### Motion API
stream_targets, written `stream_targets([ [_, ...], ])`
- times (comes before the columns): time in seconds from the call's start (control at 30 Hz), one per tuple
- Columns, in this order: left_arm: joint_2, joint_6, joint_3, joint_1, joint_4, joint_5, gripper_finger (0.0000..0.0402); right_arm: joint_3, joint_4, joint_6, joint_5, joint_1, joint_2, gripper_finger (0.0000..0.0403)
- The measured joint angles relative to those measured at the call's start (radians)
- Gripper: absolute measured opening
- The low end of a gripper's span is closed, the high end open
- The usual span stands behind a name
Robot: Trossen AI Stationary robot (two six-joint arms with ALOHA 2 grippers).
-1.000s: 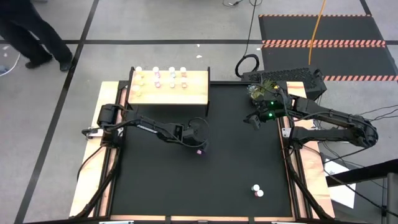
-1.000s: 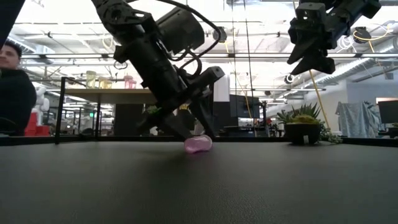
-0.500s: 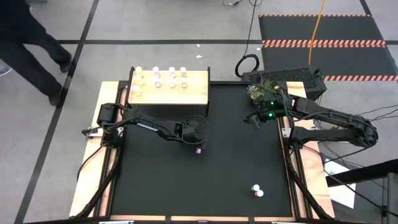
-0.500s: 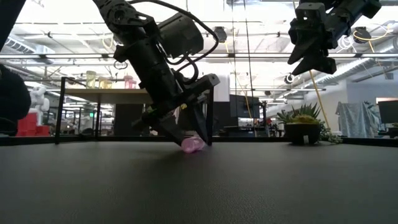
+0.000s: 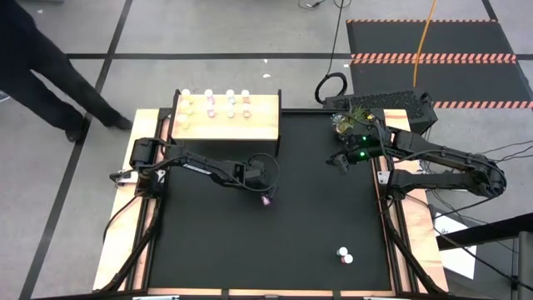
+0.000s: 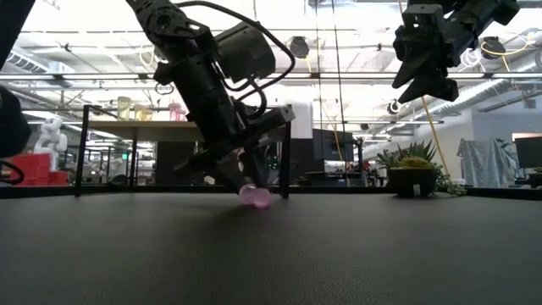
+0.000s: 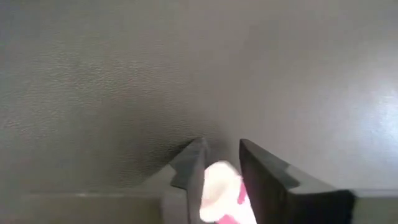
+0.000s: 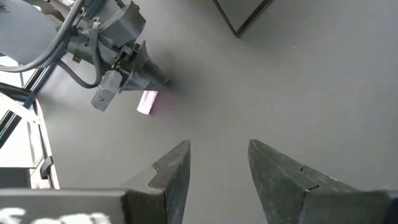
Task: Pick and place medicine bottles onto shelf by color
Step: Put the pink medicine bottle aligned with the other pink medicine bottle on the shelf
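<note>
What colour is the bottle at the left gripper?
Pink, white-capped small medicine bottle; low view shows it best.

A pink medicine bottle [image 6: 255, 197] lay on the black table [image 5: 316, 225]. The shelf [image 5: 226, 117] was light wood. Red-and-white hazard stripes edged a dark floor mat [image 5: 433, 58].

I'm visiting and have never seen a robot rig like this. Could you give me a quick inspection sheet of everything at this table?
Surface: black table, wooden side rails.
Job's things: shelf carrying small bottles; pink bottle lying on the table; two more bottles near the front.
Clutter: potted plant.
Grippers: left gripper closed around the pink bottle; right gripper raised, open, empty.
Cables: black coil on the floor; orange cable.
Surroundings: person walking past.
</note>
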Motion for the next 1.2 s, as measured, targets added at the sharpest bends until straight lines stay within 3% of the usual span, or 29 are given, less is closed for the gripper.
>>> stream_targets([
  [0.2, -0.005, 0.002, -0.001, 0.004, 0.0, 0.024, 0.0067, 0.0, -0.018, -0.013, 0.0, 0.0, 0.0, 0.0157],
  [0.33, -0.036, 0.017, -0.005, 0.021, -0.034, 0.065, 0.0068, 0.0, -0.024, -0.019, 0.0, 0.0, 0.0, 0.0157],
  [0.43, -0.08, 0.007, -0.005, 0.036, -0.084, 0.064, 0.0097, 0.0, -0.023, -0.019, 0.0, 0.0, 0.0, 0.0157],
  [0.6, -0.153, -0.079, -0.004, 0.041, -0.219, 0.034, 0.0177, 0.0, -0.023, -0.02, -0.001, 0.0, 0.0, 0.0157],
  [0.8, -0.163, -0.422, -0.004, -0.024, -0.192, -0.012, 0.026, 0.0, -0.022, -0.02, 0.001, 0.0, 0.0, 0.0157],
  [1.0, -0.126, -0.529, 0.001, -0.069, -0.035, -0.132, 0.0304, 0.001, -0.026, -0.025, 0.001, 0.0, 0.0, 0.0157],
  [1.2, -0.082, -0.592, -0.002, -0.07, -0.129, -0.064, 0.0313, 0.001, -0.046, -0.031, -0.002, 0.0, 0.0, 0.0157],
])
